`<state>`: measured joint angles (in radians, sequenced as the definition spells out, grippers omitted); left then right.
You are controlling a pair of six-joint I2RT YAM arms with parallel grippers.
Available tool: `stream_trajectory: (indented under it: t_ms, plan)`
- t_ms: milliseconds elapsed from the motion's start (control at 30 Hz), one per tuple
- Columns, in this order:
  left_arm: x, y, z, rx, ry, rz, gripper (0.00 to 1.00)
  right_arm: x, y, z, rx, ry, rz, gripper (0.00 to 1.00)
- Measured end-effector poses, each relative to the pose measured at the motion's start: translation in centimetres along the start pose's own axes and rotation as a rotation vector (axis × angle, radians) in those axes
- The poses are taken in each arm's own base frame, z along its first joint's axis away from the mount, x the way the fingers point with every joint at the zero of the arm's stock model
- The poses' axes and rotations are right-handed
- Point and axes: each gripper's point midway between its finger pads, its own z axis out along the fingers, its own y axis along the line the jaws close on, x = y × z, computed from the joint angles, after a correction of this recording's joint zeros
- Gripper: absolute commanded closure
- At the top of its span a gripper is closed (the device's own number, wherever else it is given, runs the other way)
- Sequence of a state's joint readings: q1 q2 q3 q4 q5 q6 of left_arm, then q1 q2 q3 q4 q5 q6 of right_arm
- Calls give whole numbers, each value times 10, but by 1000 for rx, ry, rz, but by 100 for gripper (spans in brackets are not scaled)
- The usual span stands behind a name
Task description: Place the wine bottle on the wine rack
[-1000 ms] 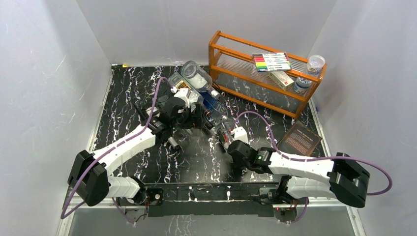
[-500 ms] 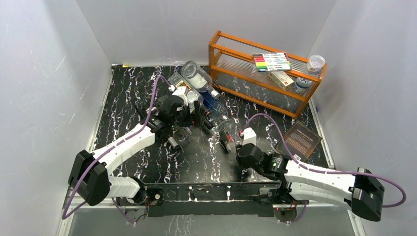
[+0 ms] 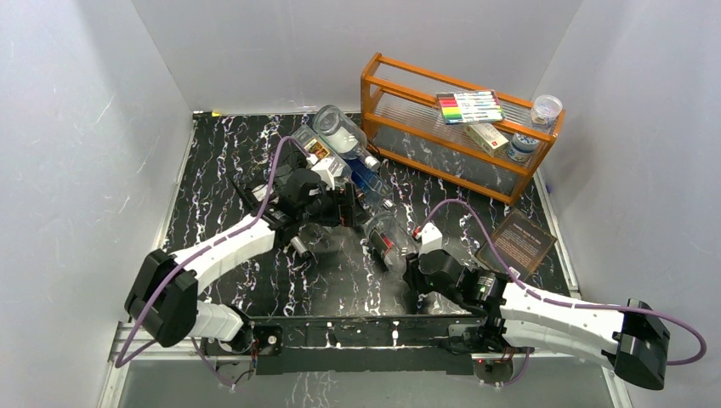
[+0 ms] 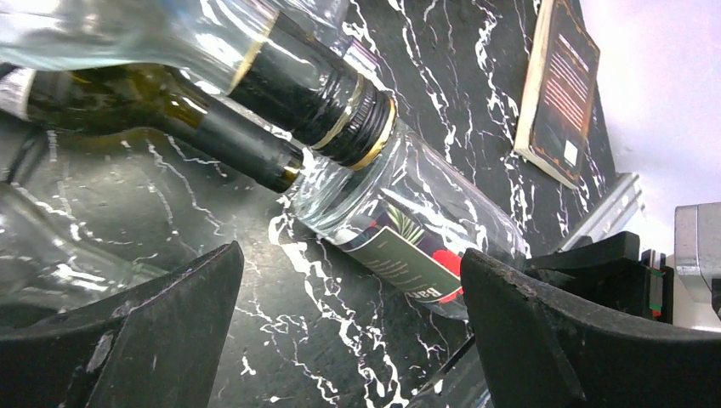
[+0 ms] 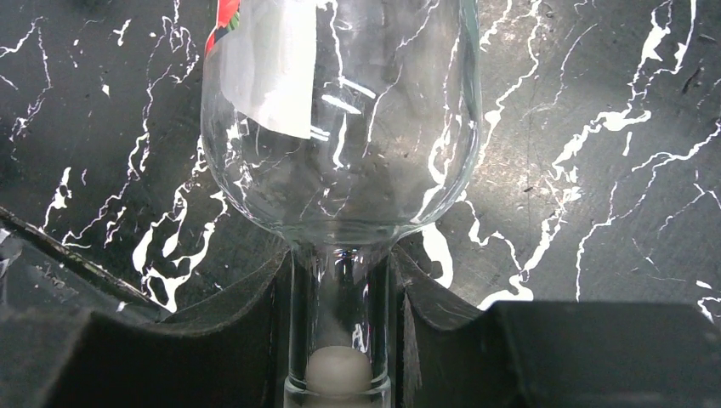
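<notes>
My right claw (image 5: 340, 289) was clamped narrow on the neck of the wine bottle (image 5: 340, 127), a clear glass one with a flowered label. My wrist view showed the neck pinched between both pads, just behind the shoulder. The bottle lay on its side on the desk (image 3: 221, 161). Its base pointed away from me, close against the capped necks of the stored bottles (image 3: 340, 136), and I could not tell whether they touched.

My left claw (image 4: 353, 331) hung wide and held nothing. It was well above the desk beside those necks, looking at the label of my bottle.

The wine rack (image 3: 246, 192) was hard to pick out, thin black wire on dark marble. I took the wire poking out left of my left arm for one end of it, with the rest hidden under the bottles and that arm.

I judged the step in hand to be carrying: bottle gripped, not yet cradled. A grip on the neck alone would let the heavy body sag. The next move therefore called for a lift with the body kept level, perhaps with the left claw supporting it. I would then turn it in line with the stored bottles and lower it into a free cradle without knocking their necks.

The orange shelf (image 3: 459, 136) and the book (image 3: 519, 240) stood well apart.
</notes>
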<state>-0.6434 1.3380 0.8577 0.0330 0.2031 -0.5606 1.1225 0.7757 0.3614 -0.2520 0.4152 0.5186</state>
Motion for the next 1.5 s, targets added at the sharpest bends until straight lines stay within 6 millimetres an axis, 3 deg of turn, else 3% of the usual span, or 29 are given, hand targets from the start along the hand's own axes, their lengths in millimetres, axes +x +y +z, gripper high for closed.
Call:
stream_trajectory:
  t_ms: [200, 400, 533, 700, 867, 1000, 1133, 1300, 1433, 1500]
  plan:
    - [17, 0, 24, 50, 66, -24, 9, 6, 5, 2, -14, 39, 8, 98]
    - [39, 14, 47, 22, 133, -29, 21, 14, 8, 4, 11, 95, 64, 80]
    - [36, 9, 59, 38, 126, -1, 30, 14, 7, 4, 23, 95, 99, 74]
    - [28, -3, 64, 71, 100, 47, 30, 17, 6, 6, 41, 104, 122, 62]
    - [24, -9, 66, 91, 80, 79, 28, 21, 1, 7, 72, 119, 142, 59]
    - [16, -15, 66, 103, 62, 97, 27, 28, -4, 7, 102, 142, 146, 61]
    - [6, -23, 67, 119, 36, 113, 28, 31, -4, 8, 109, 159, 140, 74]
    - [7, -24, 77, 121, 47, 132, 29, 31, -1, 9, 86, 168, 106, 83]
    - [11, -24, 79, 124, 59, 146, 30, 31, 3, 9, 54, 175, 74, 82]
    - [12, -24, 80, 124, 63, 151, 32, 31, 8, 9, 28, 181, 62, 75]
